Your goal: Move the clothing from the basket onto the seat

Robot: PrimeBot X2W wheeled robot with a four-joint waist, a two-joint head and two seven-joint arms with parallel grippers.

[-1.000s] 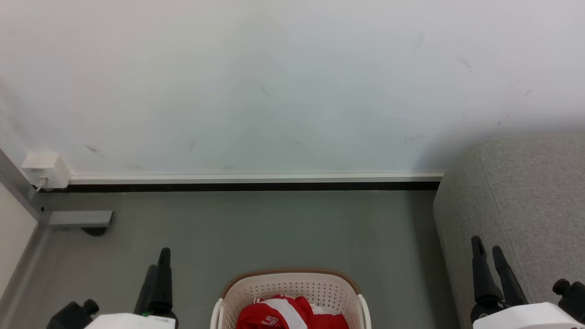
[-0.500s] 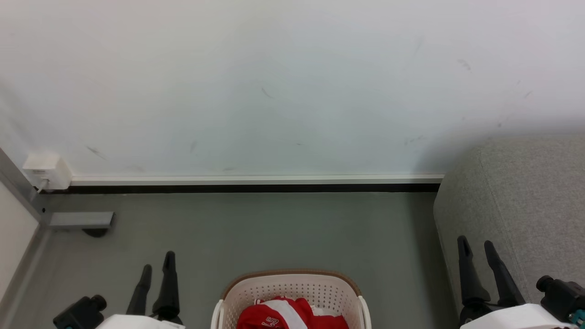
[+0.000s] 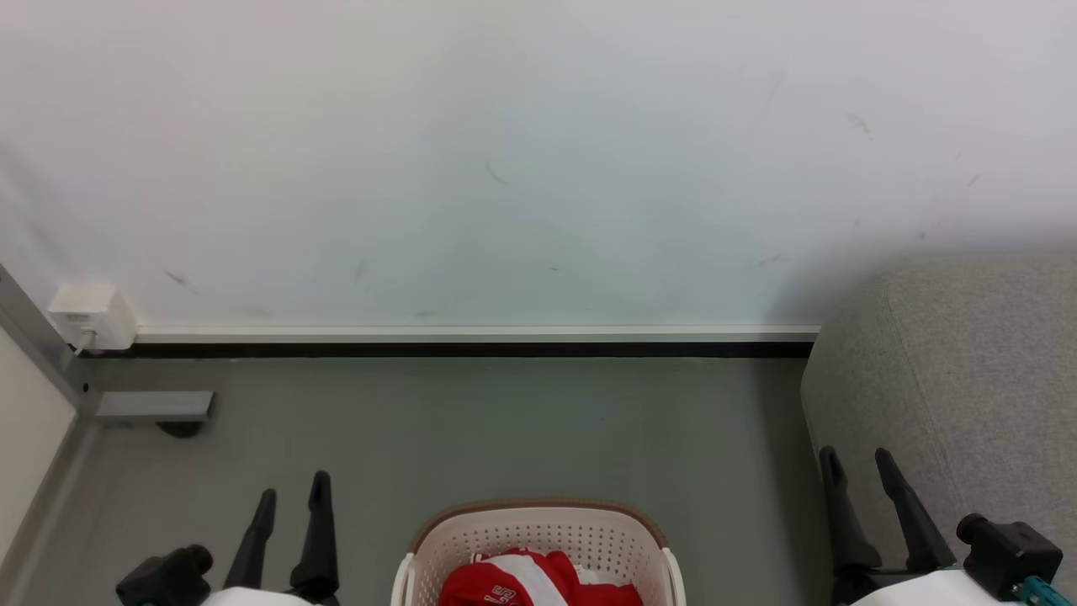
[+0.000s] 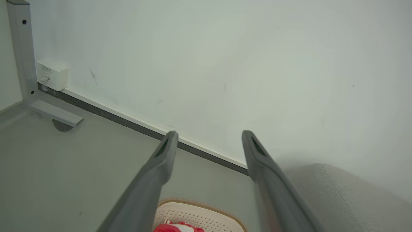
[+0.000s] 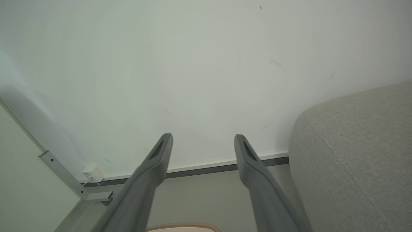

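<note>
2 grippers frame the scene, and both are empty. The left gripper (image 3: 294,488) rises at the lower left of the head view with its 2 dark fingers spread apart. The right gripper (image 3: 856,456) at the lower right is likewise spread, its fingers standing in front of the seat (image 3: 968,362). Neither touches anything. Between them, at the bottom centre, the basket (image 3: 538,508) stands on the grey floor (image 3: 505,421). The clothing (image 3: 522,581) lies bunched inside it, below the brown rim and cut off by the frame's bottom edge. The seat fills the right edge, near the basket but apart from it, with a strip of floor between.

The layout looks made for a short carry. With the basket at centre and the seat just to the right of it in the frame, a garment need only be lifted and swung rightward. Fingers held wide on both sides suggest readiness for a pick from above. I judge the task barely begun, since no garment lies on the visible part of the seat. Soft cloth will likely sag and drag over the rim, so a grab deep in the bunch seems wise.

White lettering runs across 1 red fold, but it is angled and partly hidden, and I cannot read it with confidence. A white socket box (image 3: 92,316) at the foot of the wall (image 3: 505,168), at the left edge, carries a small label in the left wrist view that is too small to read. No brand marks are visible on the basket or seat.
</note>
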